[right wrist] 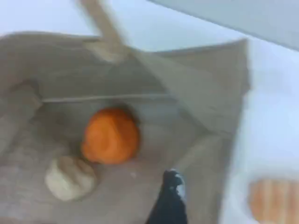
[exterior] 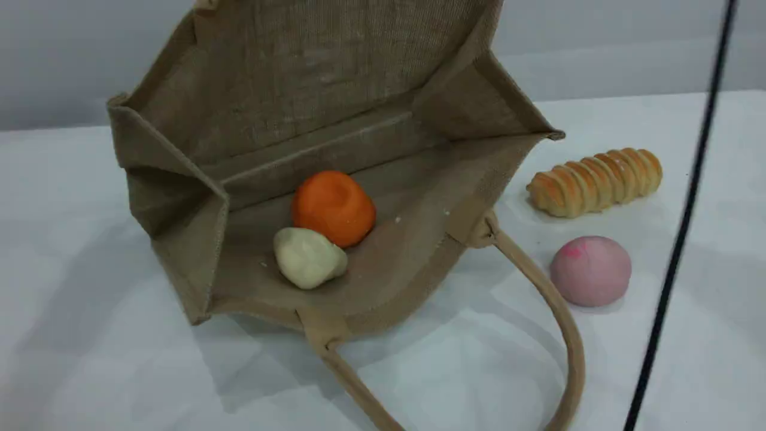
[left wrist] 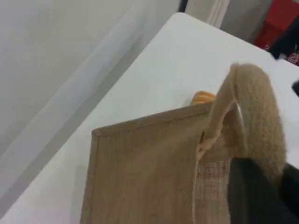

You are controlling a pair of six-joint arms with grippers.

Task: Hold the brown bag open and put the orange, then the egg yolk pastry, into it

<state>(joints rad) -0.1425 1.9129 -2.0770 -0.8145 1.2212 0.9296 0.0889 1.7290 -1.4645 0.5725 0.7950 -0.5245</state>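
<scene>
No text, label, brand or number is showing legibly anywhere (the right wrist view is coming through blurred); the brown bag (exterior: 311, 78) is showing only plain weave.

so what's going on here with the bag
The left tool is pinching the upper handle of the brown bag, holding it open on its side. The orange and the pastry lie inside, side by side. The right tool is moving, open, clear of the mouth, holding nothing. A bread roll and pink ball sit outside.
</scene>
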